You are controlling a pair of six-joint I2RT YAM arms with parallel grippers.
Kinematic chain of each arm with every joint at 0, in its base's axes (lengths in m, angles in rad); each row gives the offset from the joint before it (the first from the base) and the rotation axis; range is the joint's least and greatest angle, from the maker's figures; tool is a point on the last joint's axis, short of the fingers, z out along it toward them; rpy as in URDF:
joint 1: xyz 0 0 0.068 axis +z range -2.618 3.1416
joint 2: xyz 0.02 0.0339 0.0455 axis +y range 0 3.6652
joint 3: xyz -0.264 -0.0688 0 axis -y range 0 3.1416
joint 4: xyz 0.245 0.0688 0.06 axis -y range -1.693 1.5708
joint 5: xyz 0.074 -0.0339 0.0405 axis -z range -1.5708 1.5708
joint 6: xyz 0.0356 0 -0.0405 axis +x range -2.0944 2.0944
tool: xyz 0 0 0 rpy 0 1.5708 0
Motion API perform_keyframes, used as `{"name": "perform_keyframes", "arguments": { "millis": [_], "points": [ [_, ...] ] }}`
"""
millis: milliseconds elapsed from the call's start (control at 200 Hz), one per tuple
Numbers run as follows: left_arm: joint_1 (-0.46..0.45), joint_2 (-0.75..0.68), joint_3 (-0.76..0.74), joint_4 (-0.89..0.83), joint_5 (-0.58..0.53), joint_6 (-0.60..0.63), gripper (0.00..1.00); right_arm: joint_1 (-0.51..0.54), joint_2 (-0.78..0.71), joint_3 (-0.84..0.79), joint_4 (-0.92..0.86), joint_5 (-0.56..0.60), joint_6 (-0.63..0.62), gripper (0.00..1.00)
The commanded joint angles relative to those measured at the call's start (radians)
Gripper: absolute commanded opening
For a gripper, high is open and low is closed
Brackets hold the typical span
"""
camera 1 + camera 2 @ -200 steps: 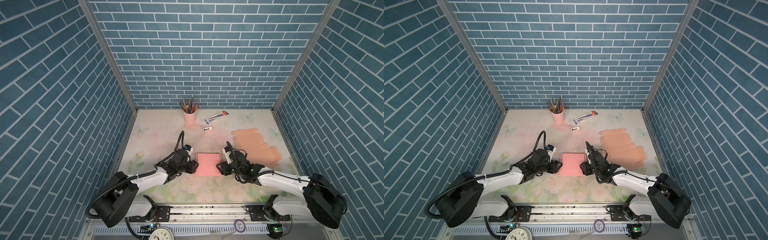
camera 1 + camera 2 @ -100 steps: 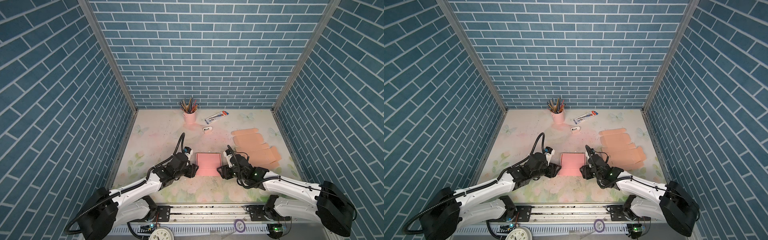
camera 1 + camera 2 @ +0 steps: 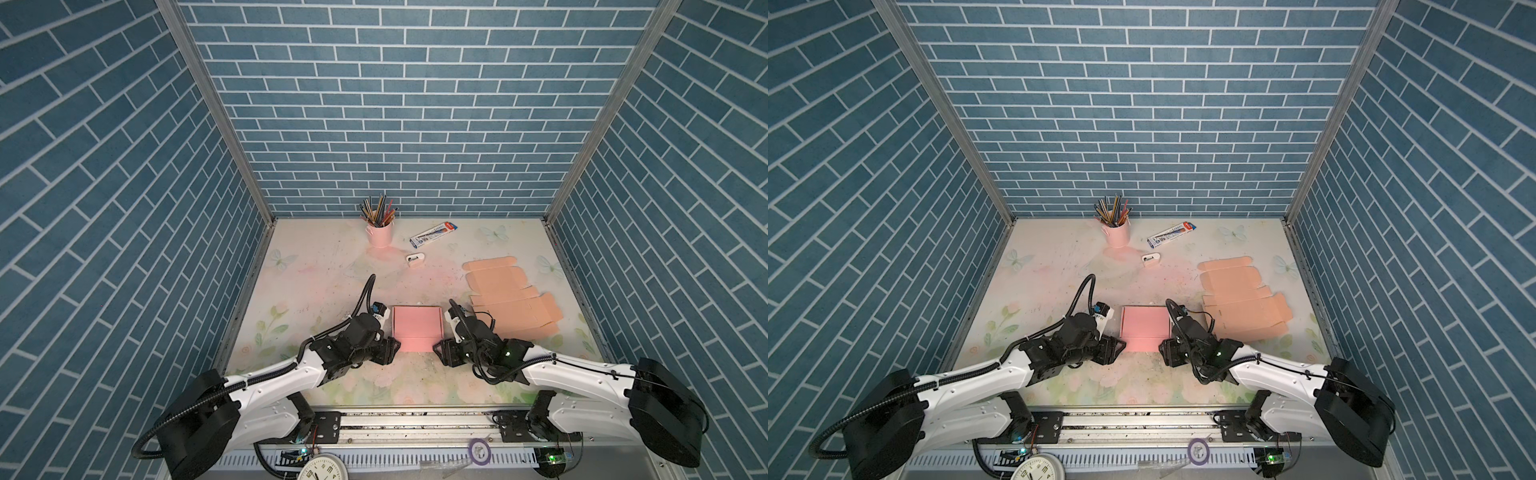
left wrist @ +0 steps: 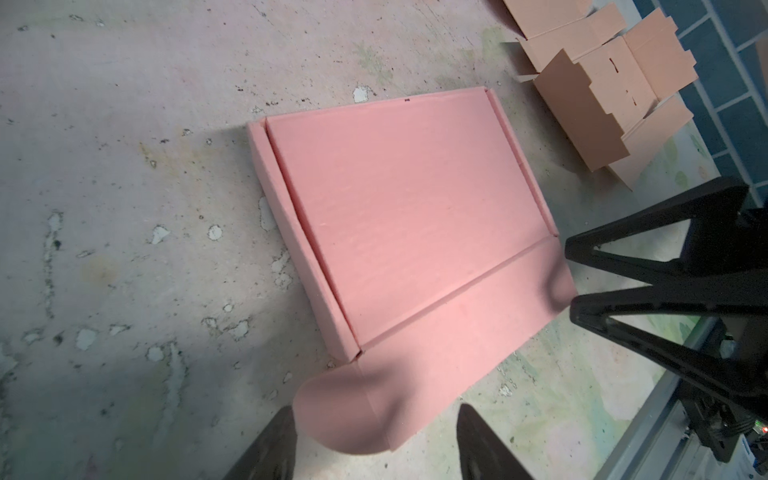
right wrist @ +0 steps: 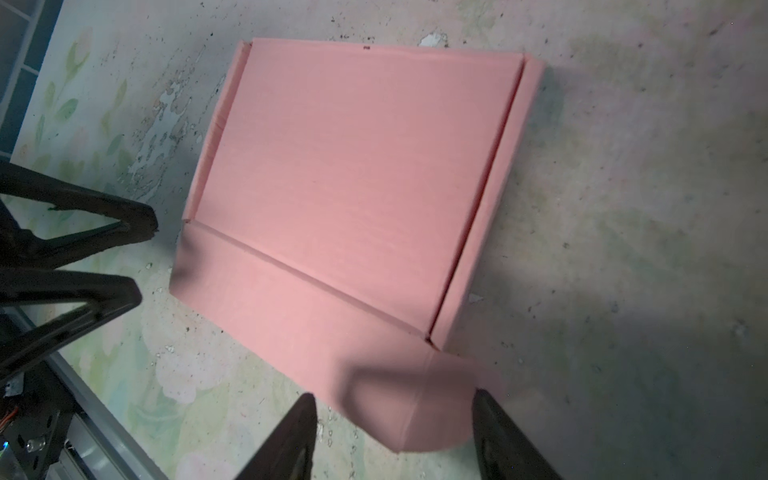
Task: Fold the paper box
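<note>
1. Edges: the flat pink paper box point(image 3: 417, 332) lies mid-front on the desk point(image 3: 316, 274), betw. my two hands. Top panel is flat, w/ a narrow raised strip along each side. Its front flap point(image 3: 413, 356) is spread flat twd the near desk edge, w/ a rounded ear at each end.
2. L hand point(image 3: 392, 361) sits at the flap's left corner. Fingers stand apart, and in the L wrist view the left ear point(image 4: 345, 411) lies betw. them, not pinched.
3. R hand point(image 3: 439, 362) sits at the flap's right corner, fingers also wide apart. In the R wrist view they stand either side of the right ear point(image 5: 415, 411).
4. Room: open desk to the box's left & beyond its far edge. On the right, flat peach cardboard blanks point(image 3: 511, 303) lie near my R arm, apart from the box. Only a short strip of desk betw. the flap and the front rail point(image 3: 415, 419).
5. Surface: pale floral print, scuffed, speckled, chipped in spots. Blue brick-pattern walls point(image 3: 395, 104) on 3 sides.
6. Count:
   - 1 pink box
   - 2 hands
   - 1 pink cup of pencils point(image 3: 380, 235)
   - 1 narrow blue-white carton point(image 3: 433, 234)
   - 1 small white item point(image 3: 415, 259)
   - peach blanks overlap, can't tell how many
</note>
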Motion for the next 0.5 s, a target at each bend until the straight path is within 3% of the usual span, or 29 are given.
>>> {"name": "perform_keyframes", "arguments": {
  "millis": [0,495],
  "points": [
    [-0.003,0.012,-0.019,0.041,0.013,-0.010,0.62,0.011,0.021,-0.017,0.031,0.005,0.048,0.61],
    [-0.019,0.040,-0.051,0.119,0.049,-0.032,0.62,0.051,0.093,0.003,0.092,-0.010,0.059,0.60]
  ]
}}
